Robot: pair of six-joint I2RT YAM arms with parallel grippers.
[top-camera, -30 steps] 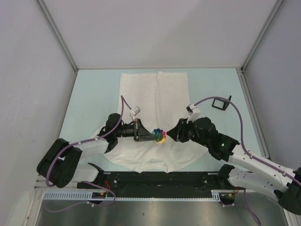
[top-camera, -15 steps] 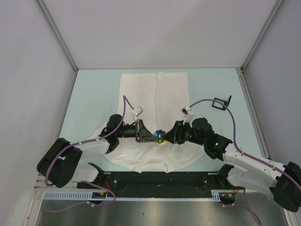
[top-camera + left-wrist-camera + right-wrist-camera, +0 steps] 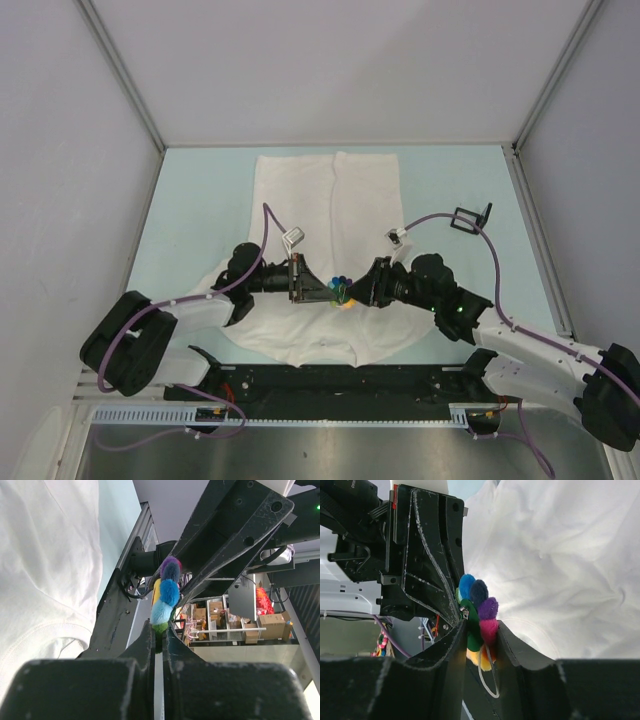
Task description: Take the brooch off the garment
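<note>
The white T-shirt garment (image 3: pixel 330 200) lies flat on the table between the arms. The rainbow flower brooch (image 3: pixel 342 290) sits above its lower middle. My left gripper (image 3: pixel 326 288) reaches in from the left and is shut on the brooch's green edge (image 3: pixel 161 626); the blue and purple petals (image 3: pixel 168 585) stick out past its tips. My right gripper (image 3: pixel 358 291) comes from the right, with its fingers (image 3: pixel 460 635) still part open on either side of the brooch (image 3: pixel 479 611). White cloth (image 3: pixel 560 555) lies behind it. I cannot tell whether the pin is still in the cloth.
A small black frame-shaped object (image 3: pixel 467 219) lies on the pale table to the right of the shirt. A black rail (image 3: pixel 330 380) runs along the near edge. Grey walls (image 3: pixel 60 150) enclose the table on three sides.
My right gripper has moved left, from just right of the brooch onto it, and is still part open around it. The left gripper and the brooch have stayed almost still.
</note>
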